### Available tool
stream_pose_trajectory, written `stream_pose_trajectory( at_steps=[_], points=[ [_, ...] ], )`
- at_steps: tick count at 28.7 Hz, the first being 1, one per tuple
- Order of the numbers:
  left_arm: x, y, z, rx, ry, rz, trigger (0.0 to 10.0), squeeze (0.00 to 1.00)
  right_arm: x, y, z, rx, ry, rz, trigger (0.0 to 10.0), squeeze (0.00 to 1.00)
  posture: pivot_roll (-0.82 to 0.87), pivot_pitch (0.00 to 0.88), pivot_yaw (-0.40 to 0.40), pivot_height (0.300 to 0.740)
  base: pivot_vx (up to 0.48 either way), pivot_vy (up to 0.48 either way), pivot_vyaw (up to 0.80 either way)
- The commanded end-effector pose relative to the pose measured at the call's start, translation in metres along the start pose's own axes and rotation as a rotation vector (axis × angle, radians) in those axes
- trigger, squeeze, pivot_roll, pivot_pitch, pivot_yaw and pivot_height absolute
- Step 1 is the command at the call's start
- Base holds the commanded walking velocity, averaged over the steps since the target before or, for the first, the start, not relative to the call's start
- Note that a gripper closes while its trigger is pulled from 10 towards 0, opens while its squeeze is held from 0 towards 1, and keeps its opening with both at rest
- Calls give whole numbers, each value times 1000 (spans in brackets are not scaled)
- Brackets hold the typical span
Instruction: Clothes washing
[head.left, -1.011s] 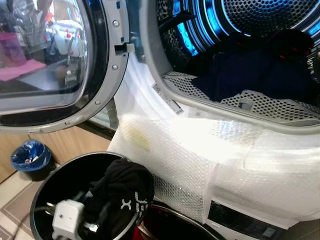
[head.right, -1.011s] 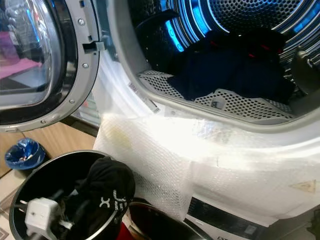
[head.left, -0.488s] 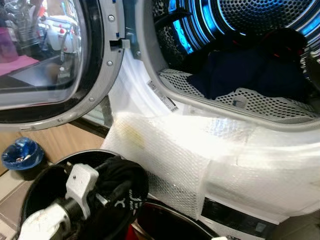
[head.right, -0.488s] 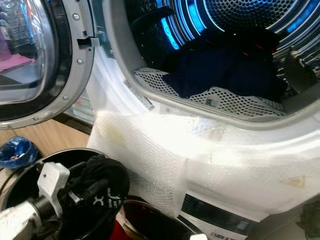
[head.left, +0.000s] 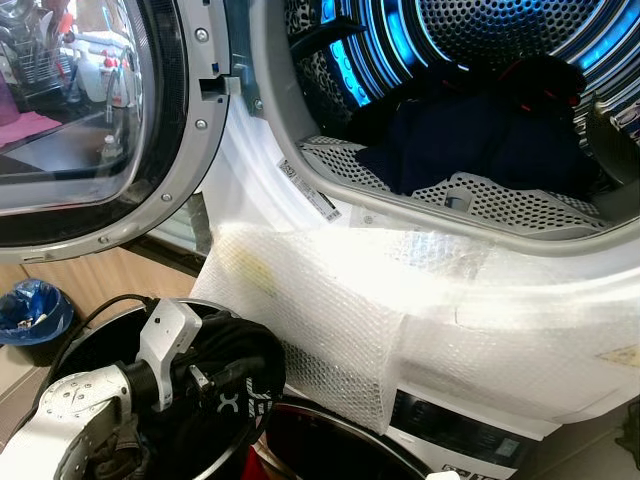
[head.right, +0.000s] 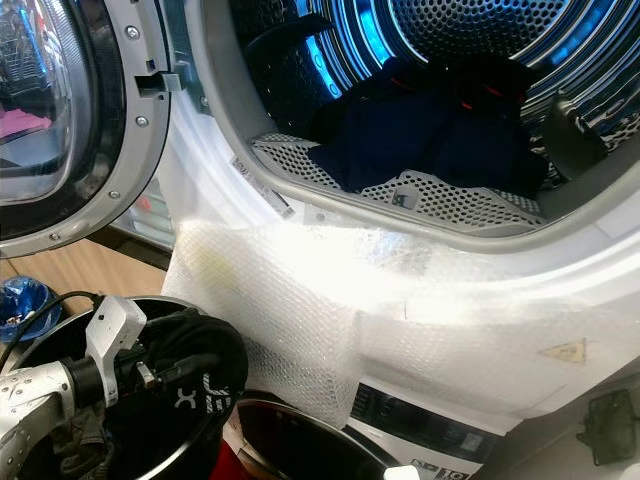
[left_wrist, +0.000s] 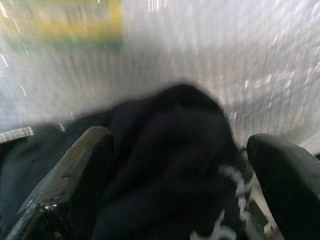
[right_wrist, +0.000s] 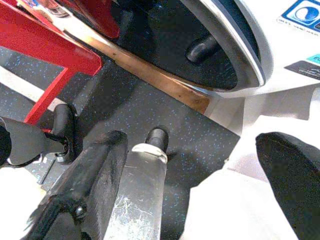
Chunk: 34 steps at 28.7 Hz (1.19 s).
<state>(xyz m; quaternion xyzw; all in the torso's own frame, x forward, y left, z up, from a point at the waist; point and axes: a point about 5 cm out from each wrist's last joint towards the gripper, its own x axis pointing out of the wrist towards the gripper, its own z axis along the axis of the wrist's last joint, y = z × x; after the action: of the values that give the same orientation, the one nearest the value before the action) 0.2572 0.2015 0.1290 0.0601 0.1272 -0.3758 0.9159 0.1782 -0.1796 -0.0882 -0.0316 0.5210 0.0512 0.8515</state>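
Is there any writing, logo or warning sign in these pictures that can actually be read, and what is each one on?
White logo on the black garment under the left gripper: a mark like "x" with blurred letters beside it, unreadable.
Yellow warning triangle on the washing machine: a sign, no words.
White strip label on the door rim: too small.
Blue and white stickers on the white casing: cut off, unreadable.

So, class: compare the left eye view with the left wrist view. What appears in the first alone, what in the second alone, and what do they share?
Left eye view alone: the open washer door, the blue-lit drum holding dark clothes, and a small blue-lined bin. Left wrist view alone: a blurred yellow patch at close range, and the fingers up close. Shared: the left gripper over a black garment, with bubble wrap behind it.
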Motion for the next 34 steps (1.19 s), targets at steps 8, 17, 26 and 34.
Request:
stream_pose_trajectory(
  at_steps=[8, 17, 26, 34],
  points=[
    [18, 16, -2, 39, 52, 56, 10000, 1000, -1, -5, -1, 5, 8, -14, 10000, 0, 18, 47, -77, 740, 0, 0, 0],
    [58, 18, -2, -3, 4, 8, 10000, 0, -1, -6, 2, -3, 1, -18, 10000, 0, -3, 30, -89, 740, 0, 0, 0],
    [67, 17, -3, 19, 126, -134, 10000, 0, -1, -9, 4, 14, -7, -26, 10000, 0, -15, 37, -87, 740, 0, 0, 0],
    [53, 28, -4, 110, 256, -170, 10000, 0, -1, -10, 1, 34, -6, -31, 10000, 0, -23, 36, -68, 740, 0, 0, 0]
  ],
)
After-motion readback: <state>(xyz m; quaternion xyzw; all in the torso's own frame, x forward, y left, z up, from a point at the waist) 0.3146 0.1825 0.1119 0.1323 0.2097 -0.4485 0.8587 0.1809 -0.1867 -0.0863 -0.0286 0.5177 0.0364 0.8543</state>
